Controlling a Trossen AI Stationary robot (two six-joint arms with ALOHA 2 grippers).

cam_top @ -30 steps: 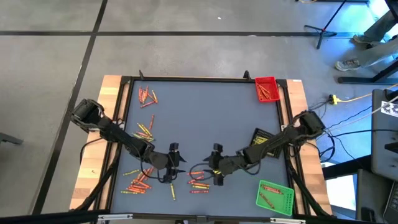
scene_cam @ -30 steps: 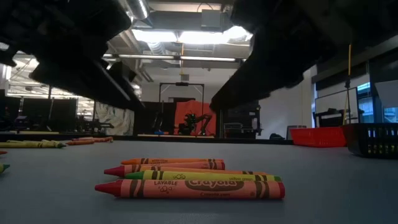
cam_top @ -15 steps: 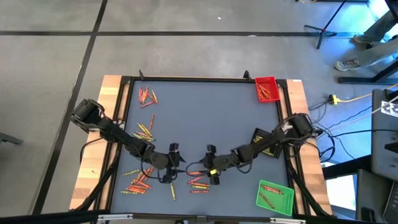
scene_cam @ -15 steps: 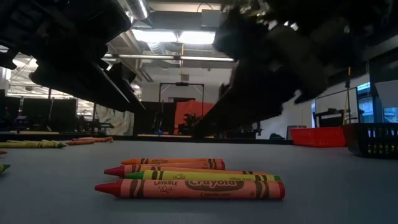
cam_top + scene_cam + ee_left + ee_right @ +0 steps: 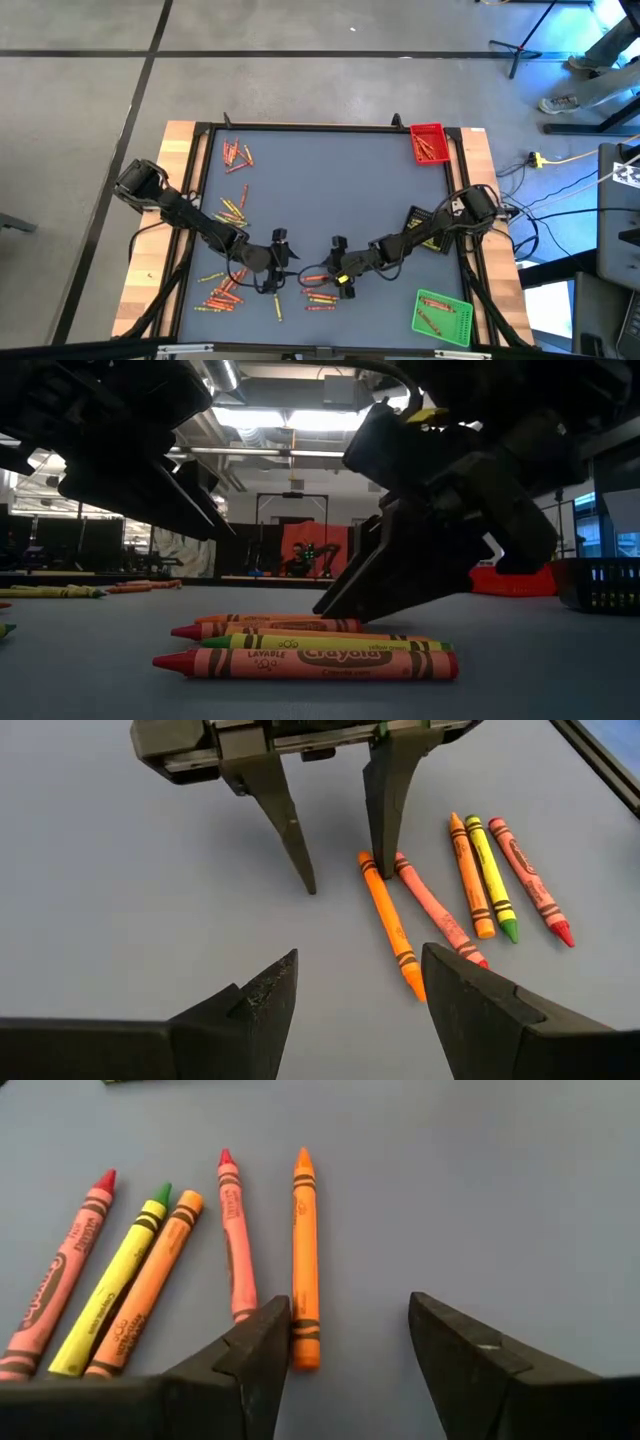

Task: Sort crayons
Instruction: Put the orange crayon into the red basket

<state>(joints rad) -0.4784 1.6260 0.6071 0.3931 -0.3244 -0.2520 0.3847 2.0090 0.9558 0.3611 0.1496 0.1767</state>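
Since 1.0 s ago, right gripper (image 5: 340,280) has come down onto the crayon cluster at the desk's (image 5: 320,180) near-centre; left gripper (image 5: 282,258) has not moved.

Right gripper: jaws released, tips at the desk surface. Right wrist view shows one finger (image 5: 250,1355) over the end of an orange crayon (image 5: 305,1255), with a red crayon (image 5: 235,1245) just beside it. Further along lie another orange one, a green-tipped yellow one (image 5: 115,1285) and a second red one, all roughly parallel, close together. Left wrist view confirms: one right finger touches down at the end of the orange crayon, the other stands on bare desk, apart from it.

Left gripper: jaws released, holding nothing, hovering just beside the same cluster, facing the right gripper.

Other crayons: loose group (image 5: 237,155) at the far left, yellow-green group (image 5: 232,210) at mid left, orange-red pile (image 5: 220,295) at near left.

Trays: red tray (image 5: 430,143) at far right and green tray (image 5: 442,317) at near right, each with crayons inside; black tray (image 5: 420,225) partly under the right arm.
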